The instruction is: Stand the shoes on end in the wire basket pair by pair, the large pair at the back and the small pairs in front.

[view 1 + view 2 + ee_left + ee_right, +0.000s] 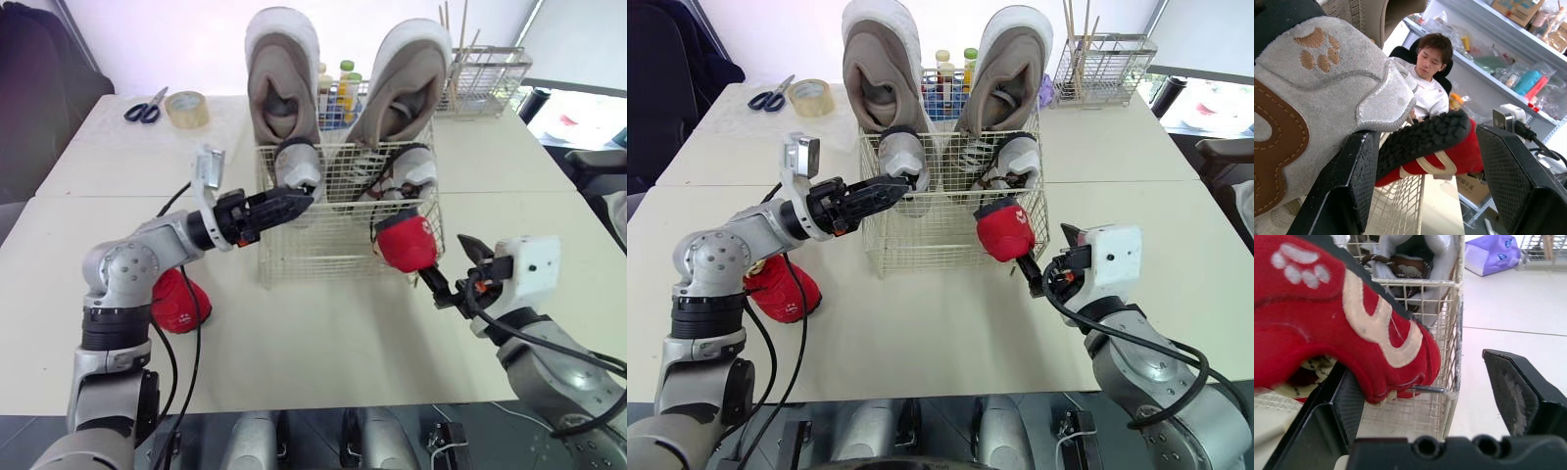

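Wire basket [294,259] mid-table [323,343]: 2 large beige shoes [279,78] on end at back, 2 small grey shoes [297,166] on end in front of them. Red shoe [405,242] at front-R corner, across the rim; inside or not, cannot tell. R gripper [453,264] released, fingers wide apart, one touching that shoe from below. L gripper [294,203] reaches in by the L grey shoe, fingers apart, nothing clamped. 2nd red shoe [176,302] on table, outside basket, beneath L arm. Wire rack [485,73] w/ sticks, back R.
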Available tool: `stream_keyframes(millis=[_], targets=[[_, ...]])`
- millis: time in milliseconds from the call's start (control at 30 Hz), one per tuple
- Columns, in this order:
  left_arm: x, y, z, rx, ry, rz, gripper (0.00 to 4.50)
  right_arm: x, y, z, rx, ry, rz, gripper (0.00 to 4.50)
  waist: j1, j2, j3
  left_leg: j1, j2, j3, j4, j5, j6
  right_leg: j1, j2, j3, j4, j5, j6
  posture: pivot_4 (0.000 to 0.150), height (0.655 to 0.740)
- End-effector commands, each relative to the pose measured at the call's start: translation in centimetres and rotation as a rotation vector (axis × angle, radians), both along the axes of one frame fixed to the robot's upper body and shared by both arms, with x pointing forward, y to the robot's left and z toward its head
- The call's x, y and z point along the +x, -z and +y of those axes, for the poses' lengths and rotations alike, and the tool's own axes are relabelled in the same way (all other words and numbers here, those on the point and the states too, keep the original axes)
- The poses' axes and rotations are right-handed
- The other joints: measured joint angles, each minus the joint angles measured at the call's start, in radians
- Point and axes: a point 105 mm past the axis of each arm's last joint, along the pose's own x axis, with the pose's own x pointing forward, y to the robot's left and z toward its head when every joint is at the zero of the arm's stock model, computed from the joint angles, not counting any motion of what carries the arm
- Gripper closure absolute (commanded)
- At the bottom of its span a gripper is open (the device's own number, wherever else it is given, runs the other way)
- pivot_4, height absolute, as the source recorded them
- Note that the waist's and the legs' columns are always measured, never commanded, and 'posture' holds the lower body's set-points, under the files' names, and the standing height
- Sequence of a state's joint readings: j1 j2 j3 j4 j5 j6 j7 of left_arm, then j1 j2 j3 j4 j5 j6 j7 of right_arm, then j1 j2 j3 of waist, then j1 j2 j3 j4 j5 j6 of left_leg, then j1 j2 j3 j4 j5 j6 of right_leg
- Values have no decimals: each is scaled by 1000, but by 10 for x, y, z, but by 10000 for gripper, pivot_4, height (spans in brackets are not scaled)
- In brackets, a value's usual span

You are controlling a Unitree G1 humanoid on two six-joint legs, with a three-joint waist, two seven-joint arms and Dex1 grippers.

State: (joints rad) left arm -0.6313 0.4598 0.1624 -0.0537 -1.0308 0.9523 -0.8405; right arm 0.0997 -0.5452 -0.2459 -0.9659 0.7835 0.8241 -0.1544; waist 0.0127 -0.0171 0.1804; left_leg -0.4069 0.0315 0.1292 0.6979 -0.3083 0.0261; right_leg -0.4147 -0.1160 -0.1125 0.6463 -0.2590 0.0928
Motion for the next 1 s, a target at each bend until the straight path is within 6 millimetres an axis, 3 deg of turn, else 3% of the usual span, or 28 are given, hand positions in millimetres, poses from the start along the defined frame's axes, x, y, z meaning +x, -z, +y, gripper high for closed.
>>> stream_keyframes(millis=[33,300,567,733,1000], targets=[[0,-6,0,-10,-2,-36,13262,-4,-7,-2,-31,-3,-45,5688,0,0,0,0,0,0,0,0,0,0,0,0,0,0,0,1500,7400],[0,-4,1,-10,-7,-36,13262,-17,6,-1,-61,-58,0,5688,0,0,0,0,0,0,0,0,0,0,0,0,0,0,0,1500,7400],[-1,-2,3,-5,-12,-32,13262,-25,-3,-10,1,-133,-29,5688,1,0,0,0,0,0,0,0,0,0,0,0,0,0,0,1500,7400],[-1,-2,4,-4,-17,-32,13262,-34,7,-13,-1,-186,24,5688,1,0,0,0,0,0,0,0,0,0,0,0,0,0,0,1500,7400],[-2,-4,8,8,-38,-37,13262,-33,12,4,33,-267,33,5688,1,0,0,1,0,0,0,0,0,0,0,0,0,0,0,1500,7400]])
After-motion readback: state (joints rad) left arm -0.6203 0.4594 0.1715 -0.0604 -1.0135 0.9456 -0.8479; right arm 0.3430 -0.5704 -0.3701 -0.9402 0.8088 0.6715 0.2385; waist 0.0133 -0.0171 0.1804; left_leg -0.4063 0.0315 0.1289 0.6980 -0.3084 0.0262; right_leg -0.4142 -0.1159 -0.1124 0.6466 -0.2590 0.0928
